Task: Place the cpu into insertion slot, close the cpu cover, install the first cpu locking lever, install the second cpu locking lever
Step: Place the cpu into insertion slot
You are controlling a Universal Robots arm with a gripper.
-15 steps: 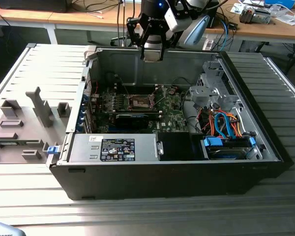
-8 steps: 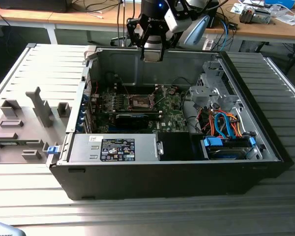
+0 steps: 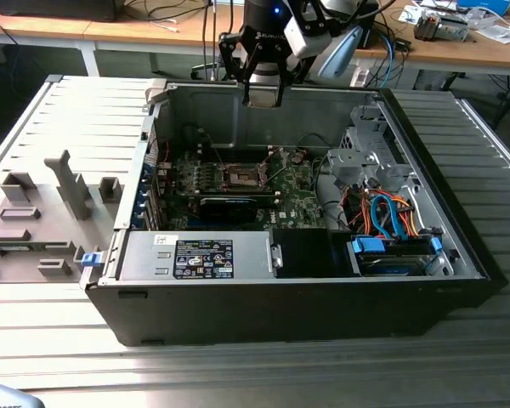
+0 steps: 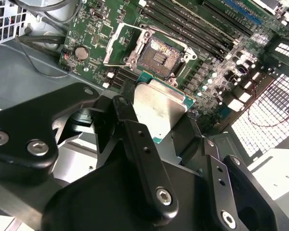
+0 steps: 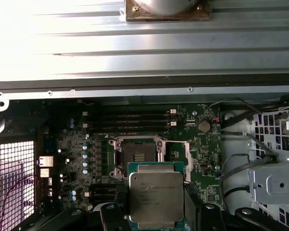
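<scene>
One open desktop computer case (image 3: 280, 297) lies on a ribbed metal table (image 3: 68, 340), and a grey fixture tray (image 3: 34, 212) sits beside it on the exterior view's left. On the case floor lies one green motherboard (image 3: 293, 200). The exterior view alone takes in the whole case; there the gripper (image 3: 262, 92) hangs above the rear wall, well clear of the board.

Both wrist views look down past the gripper (image 4: 159, 118) (image 5: 159, 211). Its two black fingers (image 4: 135, 139) are closed on opposite edges of one cpu (image 4: 159, 110) (image 5: 156, 199), silvery face showing and green border around it. The chip is held in the air, apart from the board.

One cpu cover (image 4: 119, 45) (image 5: 177, 156) is swung away from the socket and sits just beside it. That leaves the one insertion slot (image 4: 159, 55) (image 5: 138, 154) (image 3: 238, 177) bare, its dark centre ringed by a silvery rim. In the first wrist view the cpu appears just short of the slot, and the long black memory slots (image 5: 130, 120) lie on the slot's far side. The second wrist view shows the finger linkages and their screws up close. One coin cell (image 4: 82, 52) (image 5: 204, 126) sits on the board near the cover
</scene>
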